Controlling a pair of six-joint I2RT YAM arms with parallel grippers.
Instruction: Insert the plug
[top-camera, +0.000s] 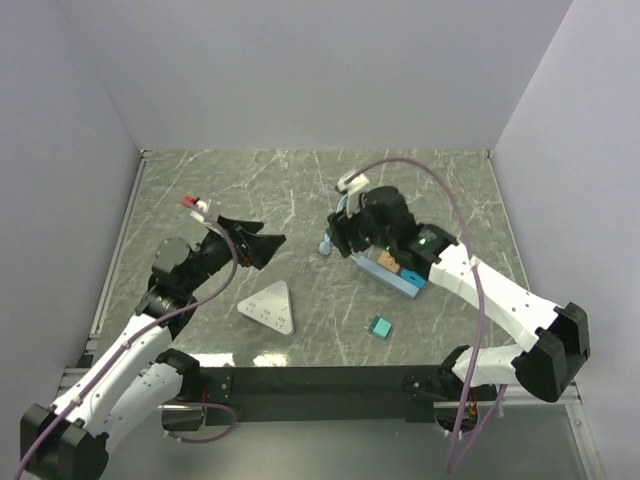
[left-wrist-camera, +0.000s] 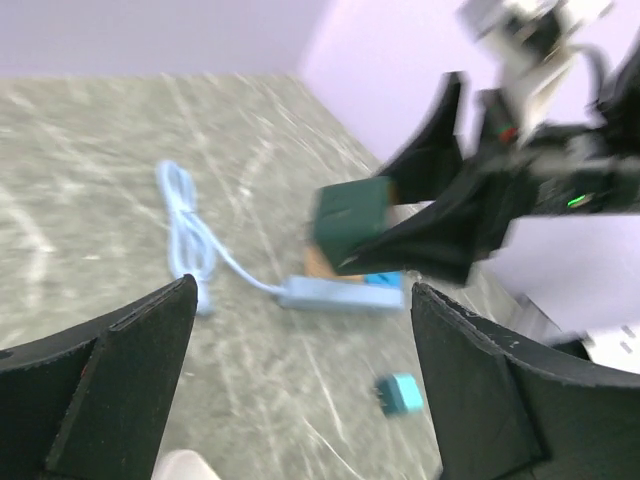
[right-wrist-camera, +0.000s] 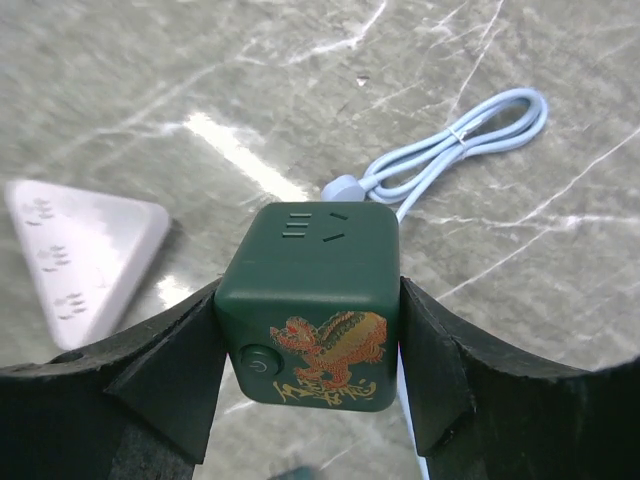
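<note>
Between the jaws of the right gripper (right-wrist-camera: 310, 335) the green cube (right-wrist-camera: 310, 270) sits clamped; left gripper (left-wrist-camera: 300, 370) gapes empty; keep it level, meeting the blue plug (right-wrist-camera: 343, 188) beyond squarely.

- A robot lab test cell: plain pale walls (top-camera: 300, 70) box in a marble-look table (top-camera: 250, 190).
- Two arms (top-camera: 125, 365) bolted to a black rail (top-camera: 300, 380), trailing purple cables (top-camera: 478, 330).

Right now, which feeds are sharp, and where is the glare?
Left wrist: motion-blurred throughout, green cube smeared. Right wrist: cube crisp, white triangular strip soft, a glare streak on the table. Top external: sharp, with a bright patch near the front edge.
</note>
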